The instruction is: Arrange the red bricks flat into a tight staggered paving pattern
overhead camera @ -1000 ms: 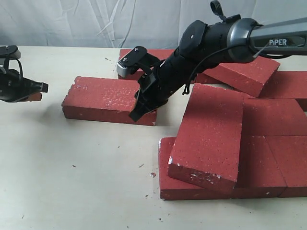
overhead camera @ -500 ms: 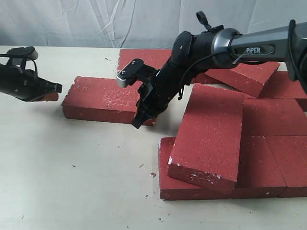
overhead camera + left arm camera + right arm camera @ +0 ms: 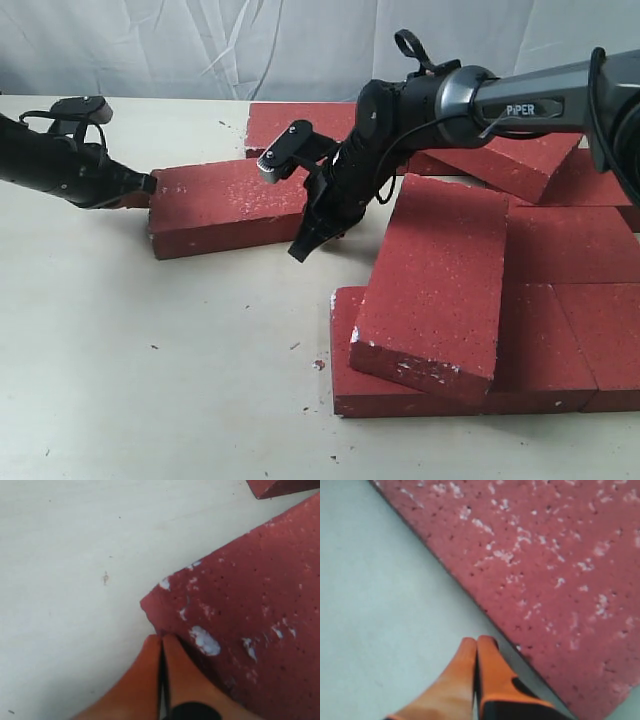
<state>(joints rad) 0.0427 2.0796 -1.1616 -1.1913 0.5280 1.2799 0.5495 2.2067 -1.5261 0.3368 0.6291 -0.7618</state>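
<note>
Lying flat, the dark-red grainy rectangular paving brick [image 3: 230, 205] rests on the pale surface [image 3: 150, 350]; it looks heavy, rigid and rough, best shoved at its edges. Left claw [image 3: 145, 184] at its corner and right claw [image 3: 303, 248] by its long edge are both pinched shut, empty.

hand [image 3: 477, 643] closed, just beside red brick [image 3: 560, 570] edge, pale table [image 3: 370, 605]

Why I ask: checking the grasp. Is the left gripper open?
No, the left gripper is shut, tips together at a corner of the red brick.
</note>
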